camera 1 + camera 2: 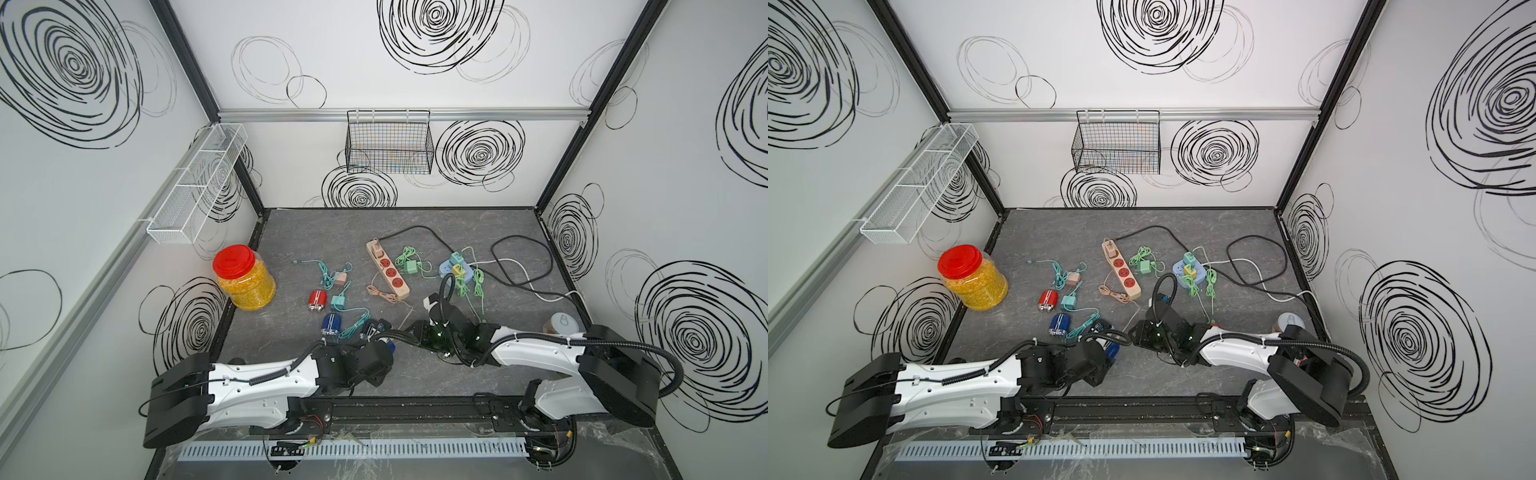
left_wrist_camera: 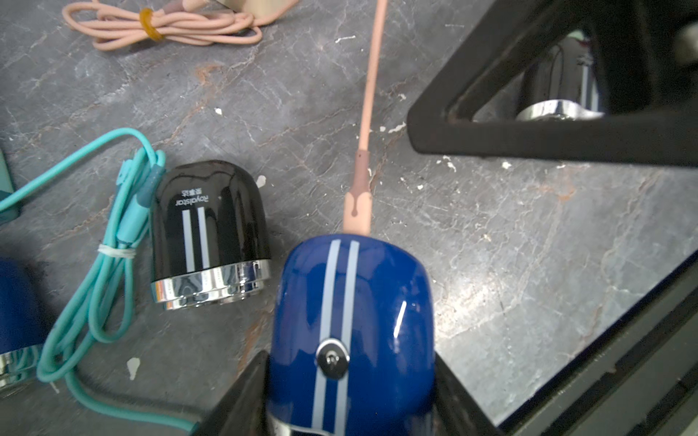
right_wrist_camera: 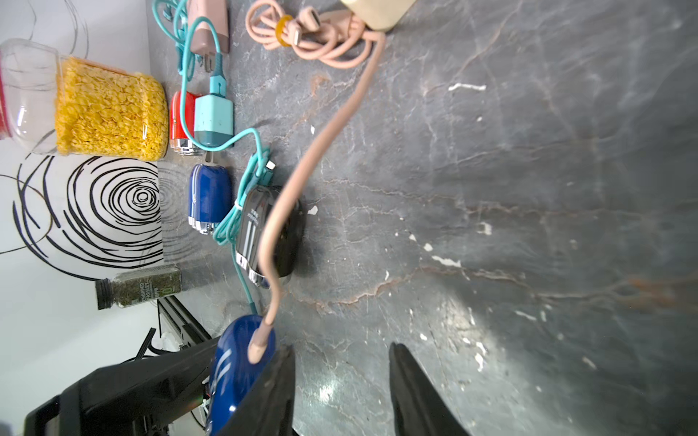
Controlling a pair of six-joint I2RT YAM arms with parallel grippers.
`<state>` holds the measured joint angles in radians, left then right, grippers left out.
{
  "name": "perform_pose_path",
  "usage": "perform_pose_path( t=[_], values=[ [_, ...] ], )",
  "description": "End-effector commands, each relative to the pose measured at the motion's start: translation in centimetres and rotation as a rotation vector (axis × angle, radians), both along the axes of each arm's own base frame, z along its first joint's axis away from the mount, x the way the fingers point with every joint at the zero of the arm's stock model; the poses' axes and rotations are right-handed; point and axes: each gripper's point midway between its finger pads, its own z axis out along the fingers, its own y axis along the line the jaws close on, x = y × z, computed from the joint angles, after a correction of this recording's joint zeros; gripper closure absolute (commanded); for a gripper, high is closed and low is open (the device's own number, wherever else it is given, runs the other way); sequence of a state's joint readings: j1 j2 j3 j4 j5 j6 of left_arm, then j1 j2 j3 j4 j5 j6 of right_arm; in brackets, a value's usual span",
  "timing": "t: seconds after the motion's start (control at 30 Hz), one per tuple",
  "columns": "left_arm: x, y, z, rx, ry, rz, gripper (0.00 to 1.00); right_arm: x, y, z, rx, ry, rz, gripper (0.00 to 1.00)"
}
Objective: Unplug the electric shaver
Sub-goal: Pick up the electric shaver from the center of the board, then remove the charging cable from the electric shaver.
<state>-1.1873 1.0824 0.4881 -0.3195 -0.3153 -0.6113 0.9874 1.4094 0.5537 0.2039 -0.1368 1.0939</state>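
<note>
Top view: the blue shaver (image 1: 389,346) sits low at the near edge of the table (image 1: 415,386), in the left gripper (image 1: 384,340). The right gripper (image 1: 406,328) is just beside it.

Left wrist: the left gripper (image 2: 349,360) is clamped on the shaver's (image 2: 355,321) sides. The pink plug (image 2: 358,211) is seated in its end, not yet out.

Right wrist: the right gripper (image 3: 342,349) has its jaws apart and empty, with the plug (image 3: 260,343) just beside one finger. We'd move the jaws over the plug's stiff body, not the pink cable (image 3: 332,124), then close. Pull straight along the plug's line, no sideways bend, with the left grip firm.
</note>
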Motion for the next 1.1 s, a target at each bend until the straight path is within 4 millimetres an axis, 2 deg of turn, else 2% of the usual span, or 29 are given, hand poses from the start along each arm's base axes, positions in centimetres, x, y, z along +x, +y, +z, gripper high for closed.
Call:
perform_pose_path(
  t=[0.0, 0.13, 0.37, 0.7, 0.77, 0.93, 1.07],
  values=[
    [0.2, -0.5, 0.5, -0.050, -0.001, 0.012, 0.79, 0.6, 2.5, 1.8, 0.134, 0.010, 0.015, 0.57],
    [0.2, -0.4, 0.3, -0.052, 0.003, 0.023, 0.79, 0.8, 3.2, 2.3, 0.173, 0.012, 0.013, 0.59],
    [0.4, -0.3, 0.3, -0.068, 0.007, 0.038, 0.79, 0.4, 2.7, 3.6, 0.185, -0.001, 0.024, 0.60],
    [0.4, -1.0, 1.4, -0.126, 0.001, 0.035, 0.80, 0.3, 4.7, 1.8, 0.222, 0.060, 0.054, 0.62],
    [0.3, -1.0, 1.5, -0.133, 0.004, 0.031, 0.80, 0.6, 4.6, 1.8, 0.226, 0.055, 0.046, 0.67],
    [0.0, -0.7, 1.2, -0.121, 0.015, 0.023, 0.80, 1.3, 4.1, 2.6, 0.240, 0.038, 0.036, 0.95],
    [-0.3, -0.6, 0.5, -0.085, 0.035, 0.008, 0.81, 1.7, 4.0, 2.8, 0.223, 0.026, 0.046, 0.99]
  ],
)
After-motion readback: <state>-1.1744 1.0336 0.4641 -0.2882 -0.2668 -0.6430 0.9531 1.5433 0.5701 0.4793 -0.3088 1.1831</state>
